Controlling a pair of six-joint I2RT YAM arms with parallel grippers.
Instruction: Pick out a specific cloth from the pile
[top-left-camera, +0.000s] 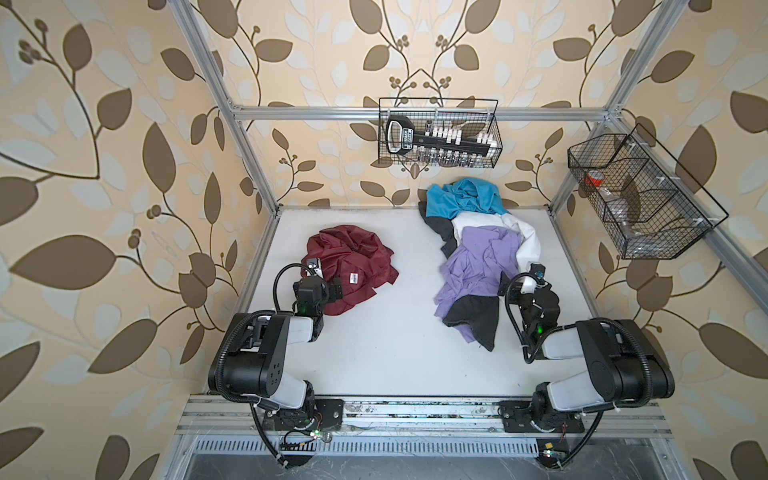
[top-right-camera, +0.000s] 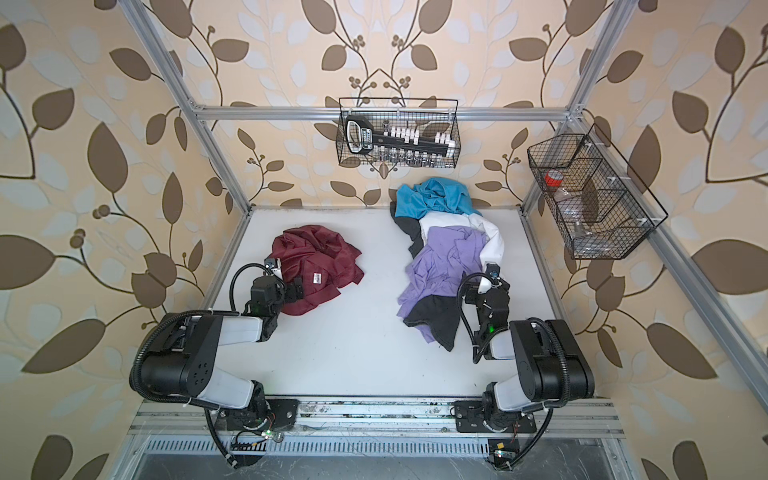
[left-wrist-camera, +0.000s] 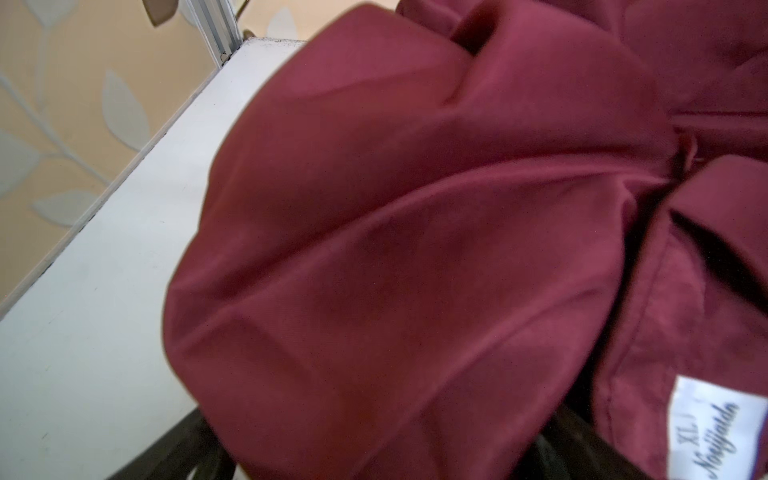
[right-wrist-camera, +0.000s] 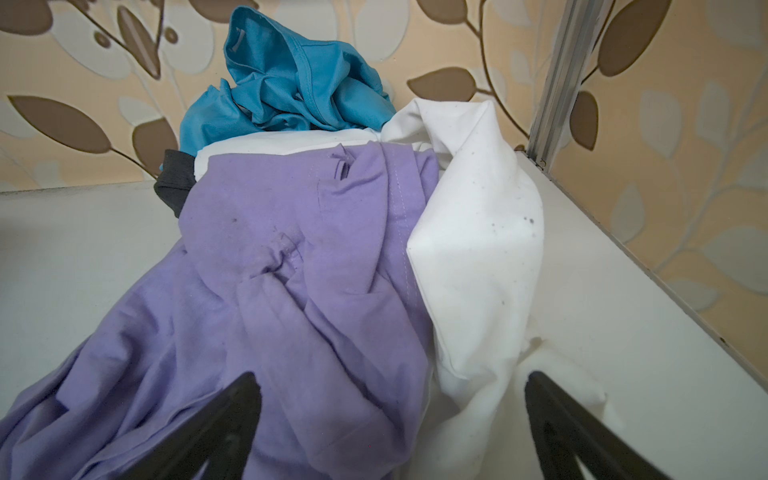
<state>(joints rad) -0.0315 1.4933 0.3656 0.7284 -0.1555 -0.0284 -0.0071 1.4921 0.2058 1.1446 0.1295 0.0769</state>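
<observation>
The cloth, dark maroon with a small white label, lies crumpled by itself on the left of the white table. My left gripper sits at its near edge. In the left wrist view the cloth drapes over the jaws, and the dark fingers show wide apart. The pile of blue, white, purple and dark grey garments lies on the right. My right gripper stands open at its near right side, straddling the purple and white fabric.
A wire basket with a tool rack hangs on the back rail. Another wire basket hangs on the right frame. Aluminium posts stand at the table's back corners. A bare strip of table separates the maroon garment from the heap.
</observation>
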